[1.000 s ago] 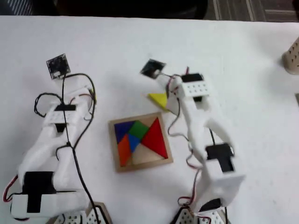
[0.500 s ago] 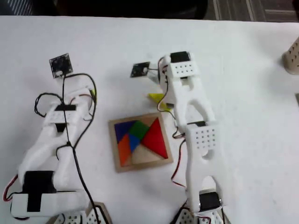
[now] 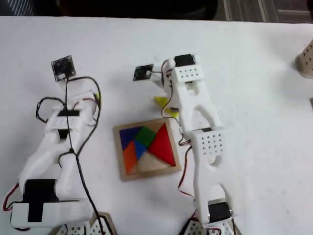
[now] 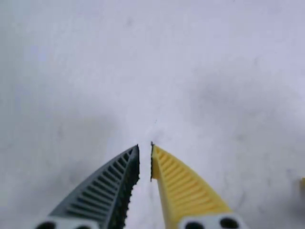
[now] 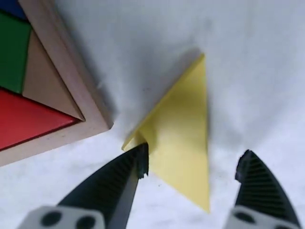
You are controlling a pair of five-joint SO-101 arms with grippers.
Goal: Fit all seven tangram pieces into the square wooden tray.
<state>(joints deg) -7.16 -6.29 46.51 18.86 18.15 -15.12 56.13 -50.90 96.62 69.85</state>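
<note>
The square wooden tray (image 3: 119,131) lies mid-table holding blue, green, orange and red pieces (image 3: 164,144), with a bare wooden patch along its near edge. A yellow triangle (image 5: 183,138) lies flat on the table just past the tray's far right corner (image 5: 71,67). My right gripper (image 5: 194,157) is open and hovers low over this triangle, one finger at its tray-side tip, the other off its far edge. From above, the right arm covers only part of the yellow triangle (image 3: 160,101). My left gripper (image 4: 145,147) is shut over bare table, left of the tray.
The left arm (image 3: 58,132) and its black cables lie left of the tray. A tan object (image 3: 305,61) stands at the table's right edge. The white table stretches open behind both arms.
The right arm has straightened and moved its wrist left and toward the far side, with the yellow triangle still partly in view. The left arm and the tray have kept still.
</note>
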